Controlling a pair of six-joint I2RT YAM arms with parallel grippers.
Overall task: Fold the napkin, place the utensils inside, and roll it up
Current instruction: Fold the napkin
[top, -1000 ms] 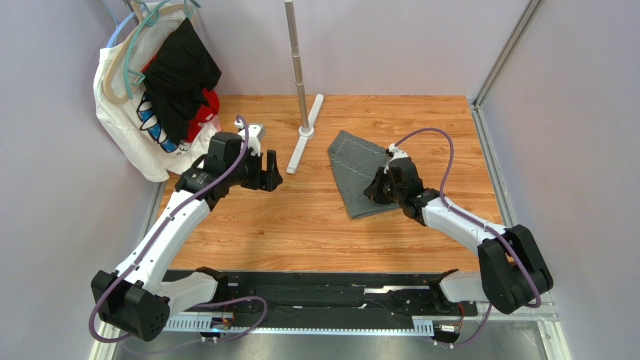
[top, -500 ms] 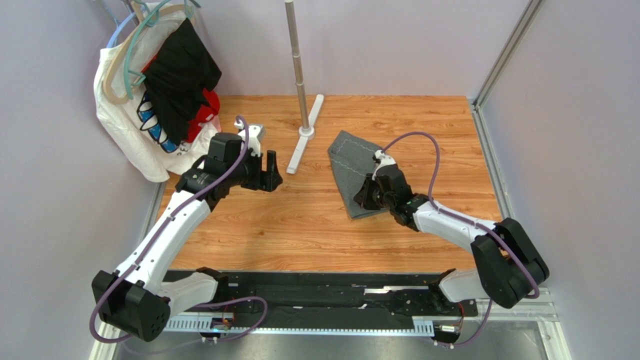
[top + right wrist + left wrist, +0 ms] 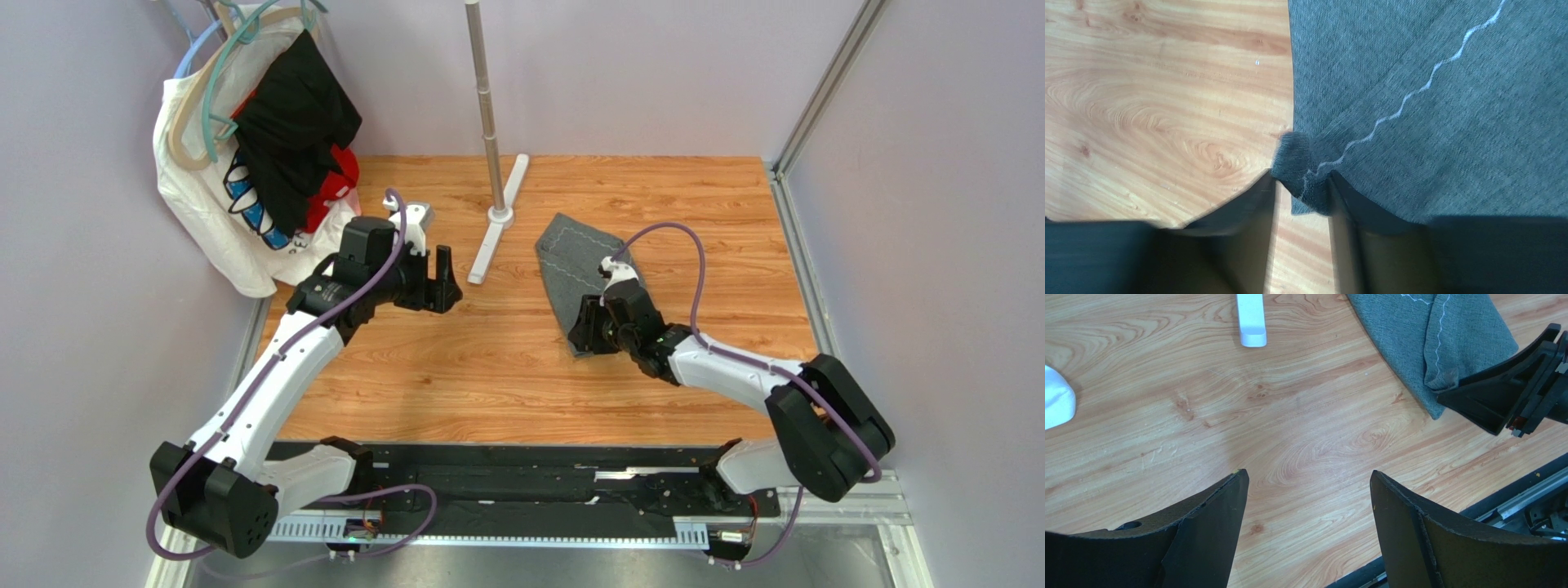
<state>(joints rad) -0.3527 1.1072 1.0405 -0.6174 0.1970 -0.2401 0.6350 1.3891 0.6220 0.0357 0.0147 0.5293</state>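
Two grippers, one napkin, plenty of ways to botch this.

Going from the left: the clothes [image 3: 264, 159] hang at the far left, well apart from the work, so no worry there. My left gripper [image 3: 1306, 478] hovers over the table [image 3: 466, 368] with its jaws spread wide and nothing between them. It's well apart from the cloth, so it can't pin anything down if the fabric starts sliding.

Next, the stand [image 3: 491, 147]. Its white foot lies near the napkin's far left corner. I reckon a fold swung that way could snag on it.

The napkin [image 3: 577, 263] lies right of centre, already doubled over on itself. My right gripper [image 3: 1300, 184] is at its near left corner, jaws narrow, with a little tuft of cloth sitting between them. Whether that's a real pinch or loose, I can't tell from the wrist view.

That's my main worry. If the hold is weak, the corner slips out on the lift and the fold flops crooked. If it's firm, dragging could bunch the whole cloth.

Also, I see no utensils in any view.
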